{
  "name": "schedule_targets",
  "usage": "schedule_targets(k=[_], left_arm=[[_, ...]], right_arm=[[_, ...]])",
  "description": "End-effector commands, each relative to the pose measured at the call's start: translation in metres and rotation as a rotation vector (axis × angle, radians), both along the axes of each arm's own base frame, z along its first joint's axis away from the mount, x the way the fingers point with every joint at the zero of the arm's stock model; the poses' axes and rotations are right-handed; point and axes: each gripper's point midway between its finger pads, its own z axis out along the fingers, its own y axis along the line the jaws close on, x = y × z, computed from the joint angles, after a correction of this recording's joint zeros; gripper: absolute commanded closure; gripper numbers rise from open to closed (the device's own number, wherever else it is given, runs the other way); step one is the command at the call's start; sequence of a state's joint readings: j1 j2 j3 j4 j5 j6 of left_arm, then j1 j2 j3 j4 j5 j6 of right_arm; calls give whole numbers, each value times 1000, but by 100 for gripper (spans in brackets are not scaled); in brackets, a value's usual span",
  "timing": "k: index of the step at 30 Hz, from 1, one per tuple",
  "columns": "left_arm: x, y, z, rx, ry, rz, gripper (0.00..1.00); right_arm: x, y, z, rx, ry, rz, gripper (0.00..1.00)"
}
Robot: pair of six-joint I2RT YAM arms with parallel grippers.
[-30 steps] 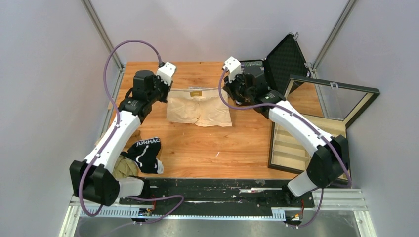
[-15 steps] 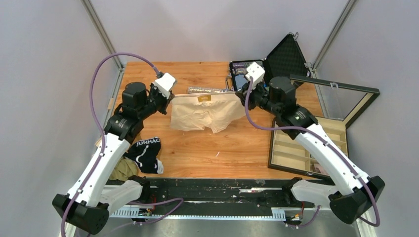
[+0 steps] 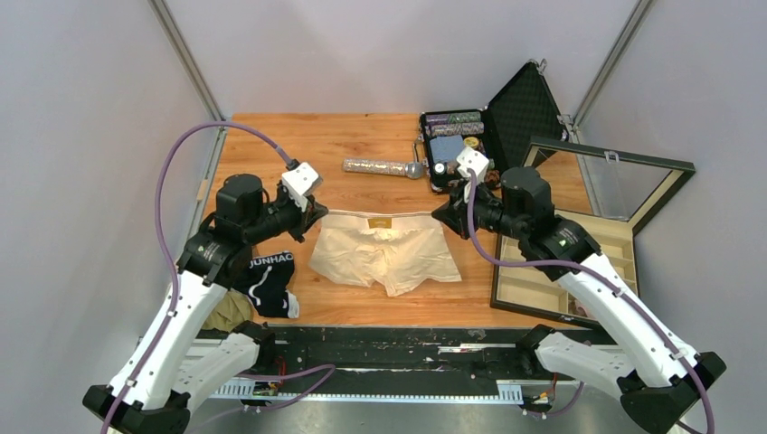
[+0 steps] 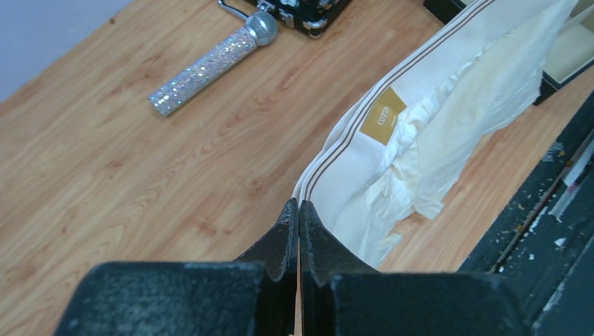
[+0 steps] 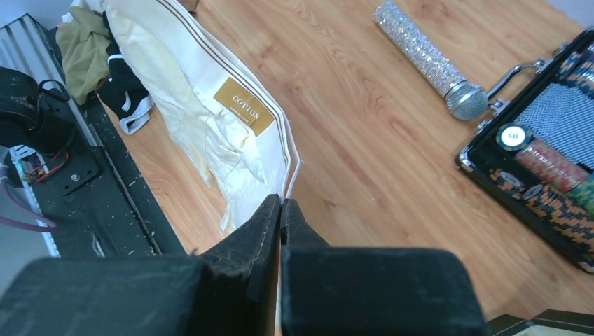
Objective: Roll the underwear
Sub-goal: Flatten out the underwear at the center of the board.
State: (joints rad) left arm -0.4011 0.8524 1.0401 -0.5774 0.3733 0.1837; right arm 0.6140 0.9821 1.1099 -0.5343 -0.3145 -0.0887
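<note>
The cream-beige underwear (image 3: pixel 384 253) hangs stretched by its waistband between my two grippers, its legs drooping toward the near edge. My left gripper (image 3: pixel 318 213) is shut on the waistband's left end (image 4: pixel 312 185). My right gripper (image 3: pixel 440 213) is shut on the waistband's right end (image 5: pixel 293 164). The gold label (image 4: pixel 383 115) faces up; it also shows in the right wrist view (image 5: pixel 244 106). Black underwear with white JUNHAO lettering (image 3: pixel 269 280) lies at the near left, with an olive-green garment (image 3: pixel 226 309) beside it, also visible in the right wrist view (image 5: pixel 85 43).
A glittery silver microphone (image 3: pixel 380 166) lies on the wooden table (image 3: pixel 362 136) behind the garment. An open black case (image 3: pixel 461 145) with chips stands at the back right. A glass-lidded wooden box (image 3: pixel 579 244) sits at the right. A black rail (image 3: pixel 398 348) runs along the near edge.
Both grippers have pulled the cream-beige underwear from the back of the table toward the near edge, uncovering the microphone. The waistband is now held up and stretched.
</note>
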Motion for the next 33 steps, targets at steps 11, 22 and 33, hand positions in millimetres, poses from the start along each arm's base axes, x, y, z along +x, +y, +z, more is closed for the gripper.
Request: schedule_targets(k=[11,22,33], left_arm=[[91,-2,-87,152,178,201,100],[190,4,-186,342,298,394,100],[204,19,-223,395,378,539,100]], right_arm=[[107,-24,-84,-63,210,-211,100],[206,-33,-174,-133,312,-302,100],[238,-55,-217,-231,269,-445,98]])
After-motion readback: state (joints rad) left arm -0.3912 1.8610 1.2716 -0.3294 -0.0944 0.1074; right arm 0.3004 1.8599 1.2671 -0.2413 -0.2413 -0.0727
